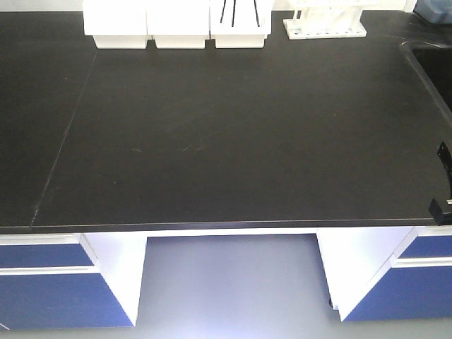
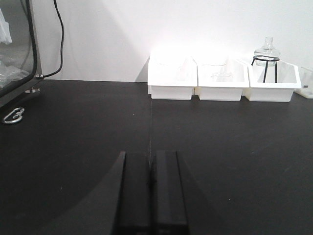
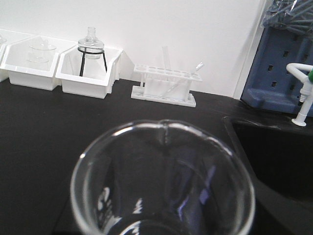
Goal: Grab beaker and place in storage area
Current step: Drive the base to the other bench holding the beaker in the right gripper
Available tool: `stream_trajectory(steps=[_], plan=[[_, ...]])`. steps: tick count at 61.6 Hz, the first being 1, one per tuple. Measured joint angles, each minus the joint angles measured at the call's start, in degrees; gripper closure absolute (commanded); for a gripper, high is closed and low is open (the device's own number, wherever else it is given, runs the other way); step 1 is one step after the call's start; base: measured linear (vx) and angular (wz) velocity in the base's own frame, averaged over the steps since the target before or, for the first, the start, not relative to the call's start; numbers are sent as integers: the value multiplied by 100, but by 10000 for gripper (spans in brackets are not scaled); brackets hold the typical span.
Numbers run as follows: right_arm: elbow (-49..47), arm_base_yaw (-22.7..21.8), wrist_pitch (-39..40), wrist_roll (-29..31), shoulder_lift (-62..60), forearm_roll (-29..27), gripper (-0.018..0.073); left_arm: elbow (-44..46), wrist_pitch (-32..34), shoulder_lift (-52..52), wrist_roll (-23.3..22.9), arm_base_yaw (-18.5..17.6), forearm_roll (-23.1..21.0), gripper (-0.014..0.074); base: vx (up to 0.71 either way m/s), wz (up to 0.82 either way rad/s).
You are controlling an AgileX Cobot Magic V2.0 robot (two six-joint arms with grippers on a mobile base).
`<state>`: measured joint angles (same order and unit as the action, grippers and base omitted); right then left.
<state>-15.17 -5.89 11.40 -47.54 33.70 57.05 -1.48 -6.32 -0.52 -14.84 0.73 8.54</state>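
The beaker point(image 3: 164, 181), clear glass with white printed markings and a pouring lip, fills the lower half of the right wrist view, mouth toward the camera. My right gripper point(image 3: 166, 208) shows only as dark shapes through the glass, shut on the beaker above the black bench. A black bit of the right arm point(image 1: 441, 187) pokes in at the front view's right edge. My left gripper point(image 2: 149, 155) is shut and empty, well above the bench seam. The storage area is out of view; the bench seen here carries white bins and a rack.
Three white bins point(image 1: 176, 25) and a test tube rack point(image 1: 325, 25) line the back wall. One bin holds a glass flask on a wire stand point(image 3: 91, 46). A sink point(image 3: 279, 147), white tap point(image 3: 301, 93) and blue peg rack point(image 3: 286, 63) lie right. A glass-doored cabinet point(image 2: 14, 44) stands left.
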Motion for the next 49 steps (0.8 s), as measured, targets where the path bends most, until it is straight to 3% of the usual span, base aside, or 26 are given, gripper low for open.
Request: stream_trajectory(steps=[24,49], plan=[[0,0,5,0,0,0,559,0,0,0,0,0,0,605,-4,4],[0,0,5,0,0,0,559,0,0,0,0,0,0,605,-24,0]])
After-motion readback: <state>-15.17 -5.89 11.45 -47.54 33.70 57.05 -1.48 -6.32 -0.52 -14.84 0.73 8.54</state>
